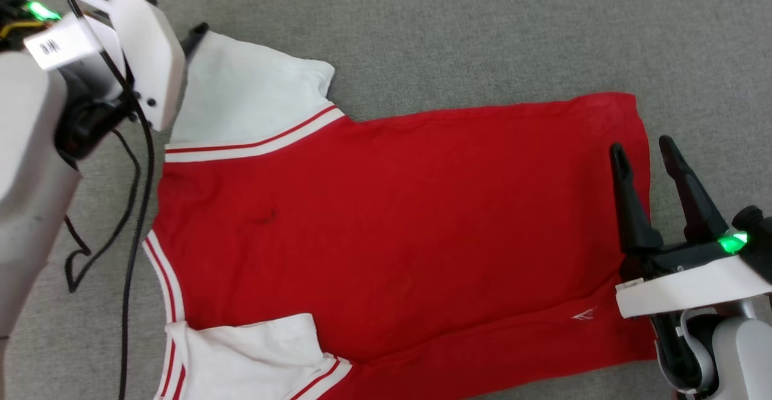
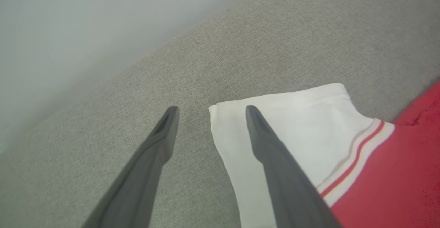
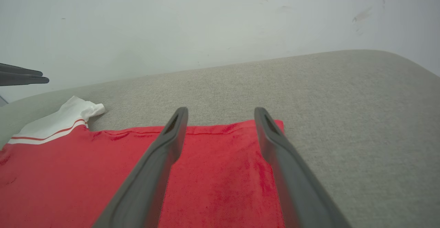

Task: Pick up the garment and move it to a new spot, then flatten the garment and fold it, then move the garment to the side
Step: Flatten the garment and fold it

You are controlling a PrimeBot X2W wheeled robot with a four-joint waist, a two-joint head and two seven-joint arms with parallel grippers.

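Note:
The garment [image 1: 386, 219] lies spread flat on the grey fabric surface, plain red side up, collar end to the left and hem to the right. Its white sleeves show at the upper left and the lower left. My left gripper [image 2: 209, 110] hovers open over the corner of the far white sleeve [image 2: 302, 131], one finger above the cloth and one above the grey surface. My right gripper [image 1: 642, 151] stands open over the hem at the right, with the red cloth [image 3: 220, 173] under and between its fingers. Neither holds anything.
The grey fabric surface [image 1: 482, 32] stretches beyond the garment on every side. A pale wall [image 3: 206, 25] rises behind its far edge. Black cables [image 1: 129, 219] hang from my left arm at the left. The other arm's fingers [image 3: 24, 78] appear at the right wrist view's left edge.

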